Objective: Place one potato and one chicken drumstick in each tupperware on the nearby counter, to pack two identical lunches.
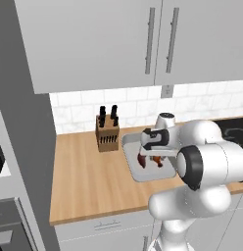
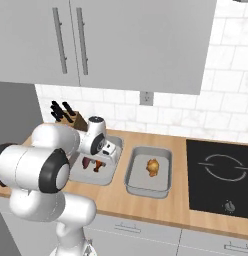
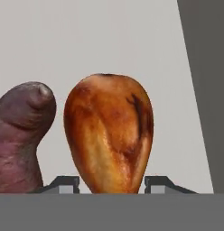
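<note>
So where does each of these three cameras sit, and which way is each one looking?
Left base view: behind the arm's left, facing the counter and knife block; arm fills lower right.
Right base view: behind its right, facing both tupperware trays and cooktop; arm lower left.
Hand view: on the hand, looking along the gripper at a drumstick and dark potato.
Both base views share the nearer tray.

An orange-brown drumstick is seen beside a dark reddish-purple potato in a light-grey tray.

Base cams flank; wrist cam close.
</note>
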Controlling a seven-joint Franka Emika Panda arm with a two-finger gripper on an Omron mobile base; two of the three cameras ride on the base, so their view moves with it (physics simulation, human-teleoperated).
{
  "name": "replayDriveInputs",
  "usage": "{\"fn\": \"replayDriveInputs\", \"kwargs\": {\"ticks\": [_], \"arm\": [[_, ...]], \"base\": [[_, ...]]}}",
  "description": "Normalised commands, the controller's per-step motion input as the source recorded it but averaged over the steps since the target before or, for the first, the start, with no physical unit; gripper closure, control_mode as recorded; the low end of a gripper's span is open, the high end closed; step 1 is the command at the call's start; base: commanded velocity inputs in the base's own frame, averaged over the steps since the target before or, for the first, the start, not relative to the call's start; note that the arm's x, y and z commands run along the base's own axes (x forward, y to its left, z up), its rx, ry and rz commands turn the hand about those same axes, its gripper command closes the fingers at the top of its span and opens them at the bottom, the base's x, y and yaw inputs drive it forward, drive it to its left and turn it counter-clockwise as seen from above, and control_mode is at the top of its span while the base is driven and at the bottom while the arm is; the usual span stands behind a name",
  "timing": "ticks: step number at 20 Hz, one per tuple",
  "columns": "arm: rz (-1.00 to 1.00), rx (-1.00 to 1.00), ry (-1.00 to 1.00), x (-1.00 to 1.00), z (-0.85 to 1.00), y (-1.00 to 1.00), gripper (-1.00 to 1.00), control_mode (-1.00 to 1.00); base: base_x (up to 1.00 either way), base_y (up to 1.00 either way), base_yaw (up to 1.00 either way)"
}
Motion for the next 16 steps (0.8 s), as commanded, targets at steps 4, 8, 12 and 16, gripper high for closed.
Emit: {"fn": "replayDriveInputs", "kwargs": {"ticks": [4, 8, 12, 16], "arm": [[0.0, 0.0, 0.0, -0.1, 0.08, 0.0, -1.0, -1.0], [0.0, 0.0, -0.13, -0.59, 0.54, 0.02, -1.0, -1.0], [0.0, 0.0, -0.12, -0.77, 0.96, 0.07, -1.0, -1.0], [0.0, 0.0, -0.12, -0.92, 1.0, 0.0, -1.0, -1.0]], "base": [[0.0, 0.0, 0.0], [0.0, 0.0, 0.0], [0.0, 0.0, 0.0], [0.0, 0.0, 0.0]]}}
